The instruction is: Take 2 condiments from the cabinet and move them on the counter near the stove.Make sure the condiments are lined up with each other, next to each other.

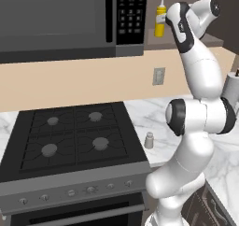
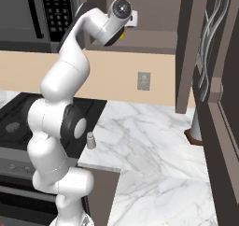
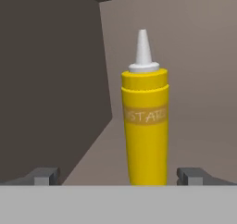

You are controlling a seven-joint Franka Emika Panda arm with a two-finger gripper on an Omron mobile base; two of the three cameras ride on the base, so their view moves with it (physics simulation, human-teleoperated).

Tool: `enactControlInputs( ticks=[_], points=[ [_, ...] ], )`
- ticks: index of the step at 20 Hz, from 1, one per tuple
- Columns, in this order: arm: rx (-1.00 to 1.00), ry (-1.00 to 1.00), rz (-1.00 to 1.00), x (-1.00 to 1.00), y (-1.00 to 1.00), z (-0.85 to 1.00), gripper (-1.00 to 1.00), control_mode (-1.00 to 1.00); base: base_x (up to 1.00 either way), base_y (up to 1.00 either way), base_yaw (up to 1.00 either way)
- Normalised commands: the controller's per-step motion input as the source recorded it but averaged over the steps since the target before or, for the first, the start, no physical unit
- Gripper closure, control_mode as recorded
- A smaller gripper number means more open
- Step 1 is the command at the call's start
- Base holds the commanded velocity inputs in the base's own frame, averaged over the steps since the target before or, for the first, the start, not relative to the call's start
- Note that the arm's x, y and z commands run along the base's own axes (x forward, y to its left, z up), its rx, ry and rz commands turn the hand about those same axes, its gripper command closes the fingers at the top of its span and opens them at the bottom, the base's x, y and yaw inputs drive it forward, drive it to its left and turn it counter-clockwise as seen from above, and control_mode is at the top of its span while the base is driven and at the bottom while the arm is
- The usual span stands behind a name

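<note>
Left base view: the arm's wrist hides the end effector beside the yellow squeeze bottle point(image 1: 160, 20) upright in the cabinet point(image 1: 211, 39); the grey shaker point(image 1: 149, 139) stands on the tabletop point(image 1: 156, 109) just beside the stove point(image 1: 74, 141).

Right base view: the bottle is nearly hidden behind the wrist.

Hand view: the end effector point(image 3: 119, 176) is spread wide, fingertips point(image 3: 44, 175) either side of the bottle, apart from it.

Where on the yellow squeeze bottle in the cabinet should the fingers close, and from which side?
Probably on the straight yellow body of the squeeze bottle, below its collar, coming in level from the cabinet's open front. It stands upright between the open fingers, and the tapered white nozzle offers little to hold.
</note>
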Motion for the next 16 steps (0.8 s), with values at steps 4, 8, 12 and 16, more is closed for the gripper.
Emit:
enactControlInputs(
  ticks=[4, 8, 12, 16],
  points=[
    [0.0, 0.0, 0.0, 0.2, -0.04, 0.0, -1.0, -1.0, 0.0, 0.0, 0.0],
    [0.0, 0.0, 0.0, 0.18, -0.04, 0.0, -1.0, -1.0, 0.0, 0.0, 0.0],
    [0.0, 0.0, 0.0, 0.23, 0.0, -0.03, -1.0, -1.0, 0.0, 0.0, 0.0],
    [0.0, 0.0, 0.0, 0.22, 0.0, -0.06, -1.0, -1.0, 0.0, 0.0, 0.0]
  ],
)
